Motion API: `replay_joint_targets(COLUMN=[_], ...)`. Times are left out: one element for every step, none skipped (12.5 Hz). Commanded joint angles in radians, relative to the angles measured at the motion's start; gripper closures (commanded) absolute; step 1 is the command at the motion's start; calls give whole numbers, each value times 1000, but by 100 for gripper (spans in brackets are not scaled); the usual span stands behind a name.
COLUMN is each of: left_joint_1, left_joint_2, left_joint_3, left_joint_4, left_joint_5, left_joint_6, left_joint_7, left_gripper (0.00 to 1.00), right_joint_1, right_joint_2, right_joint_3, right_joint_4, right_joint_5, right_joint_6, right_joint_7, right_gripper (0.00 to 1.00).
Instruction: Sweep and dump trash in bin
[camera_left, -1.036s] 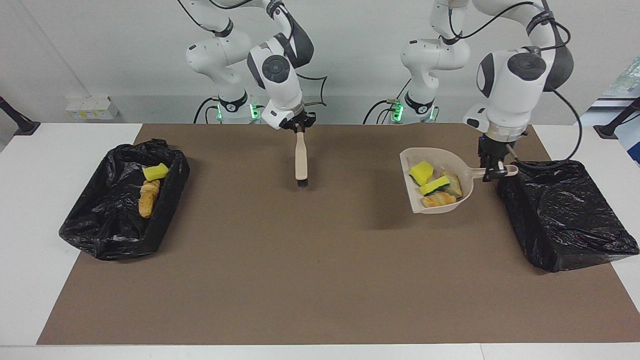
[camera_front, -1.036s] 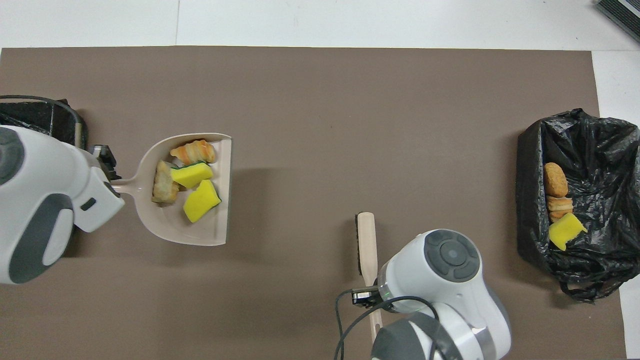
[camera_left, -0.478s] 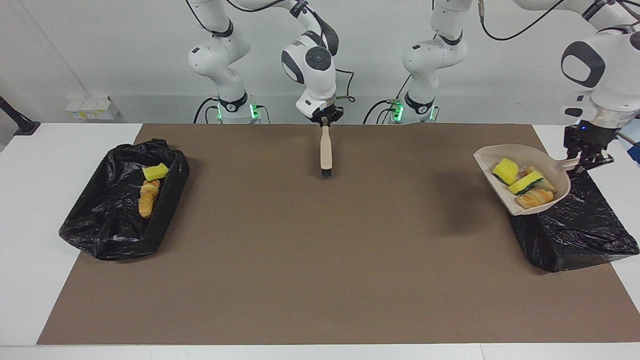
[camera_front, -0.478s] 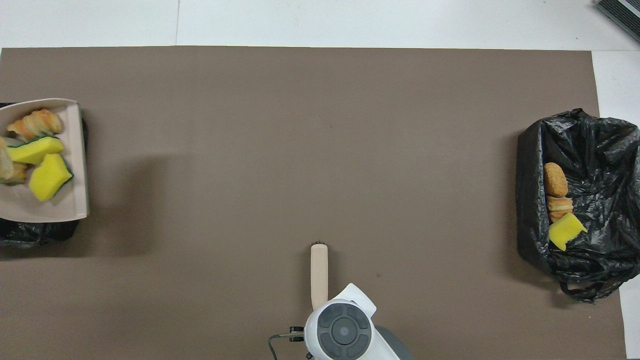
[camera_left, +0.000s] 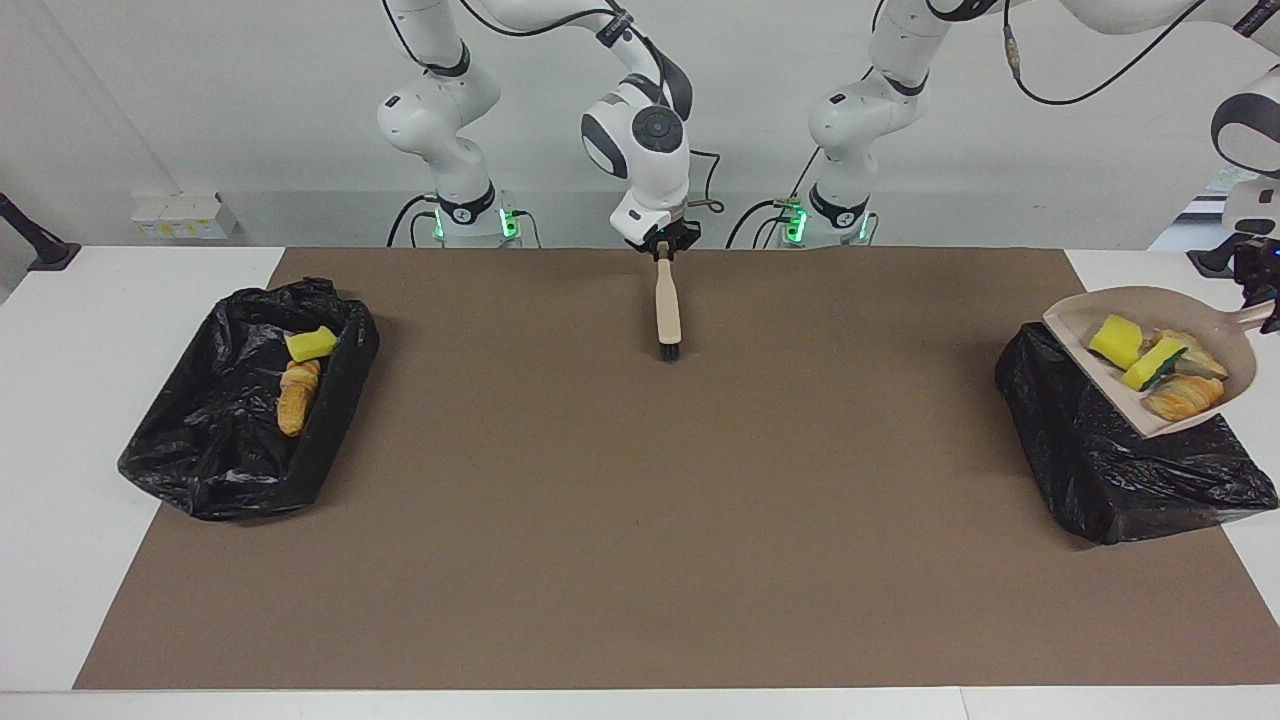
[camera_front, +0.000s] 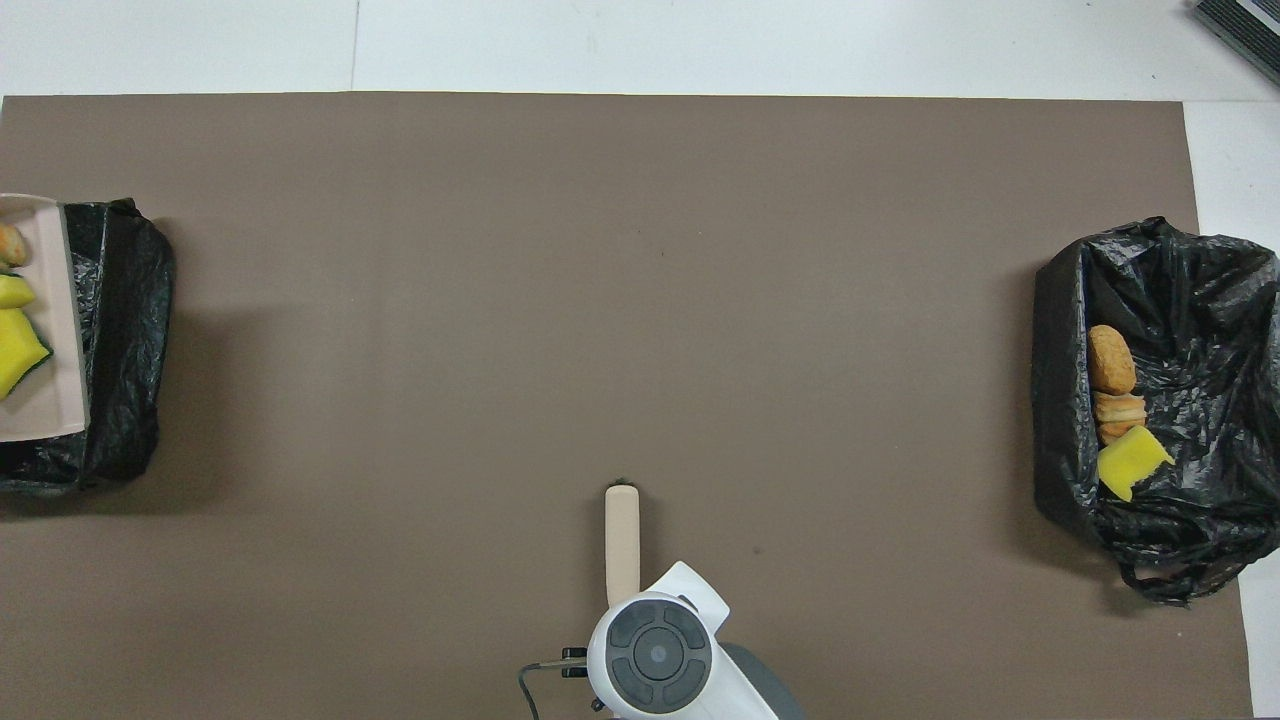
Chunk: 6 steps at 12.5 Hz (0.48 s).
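Observation:
My left gripper (camera_left: 1262, 300), at the view's edge, is shut on the handle of the beige dustpan (camera_left: 1118, 388). It holds the pan tilted in the air over the black-lined bin (camera_left: 1090, 460) at the left arm's end of the table. In the pan lie two yellow sponge pieces (camera_left: 1117, 341) and two bread-like lumps (camera_left: 1183, 397) of trash. In the overhead view only the pan's lip (camera_front: 40, 410) side, a bread-like lump and the two yellow pieces (camera_front: 15, 350) show over that bin (camera_front: 125, 300). My right gripper (camera_left: 662, 243) is shut on the brush (camera_left: 666, 310), bristles down near the robots.
A second black-lined bin (camera_left: 200, 470) stands at the right arm's end of the brown mat (camera_left: 640, 520). It holds a yellow sponge piece (camera_left: 311, 343) and bread-like lumps (camera_left: 297, 395). These also show in the overhead view (camera_front: 1110, 360).
My left arm has carried the loaded dustpan from over the mat to over the bin at its end. My right gripper has drawn the brush back toward the robots.

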Motion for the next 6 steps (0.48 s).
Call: replay_joint_targets(left_joint_1=[14,15,15,15,12,8], left_joint_2=[100,118,126,132,141,146], left_joint_3=[-9,-9,-8,-8,-11,-9], left_joint_4=[142,159,158,153,150,149], left_joint_5=[109,132,150,208,282,324], left_joint_6=[5,12,19,24,28,30], left_joint_7=[2,-3,-29,-86,-133,-183], left_gripper=[100,100,100,100,100,100], right_joint_1=[-7,-13,-37,-84,-132,-184], right_joint_2=[11,11,7,1,-1,-1], right_joint_3=[0,-2,-8,-10,-8,-10], right_joint_4=[22,43,72,117,160,207], right_joint_5=[-28,-33,-33,-33,-33,-34], right_joint_6=[-26,-54,-101,-167,-228,-285], right_joint_7=[-29,-36,-61,-102,-139,-177], right_gripper=[1,0,0,0,0,0])
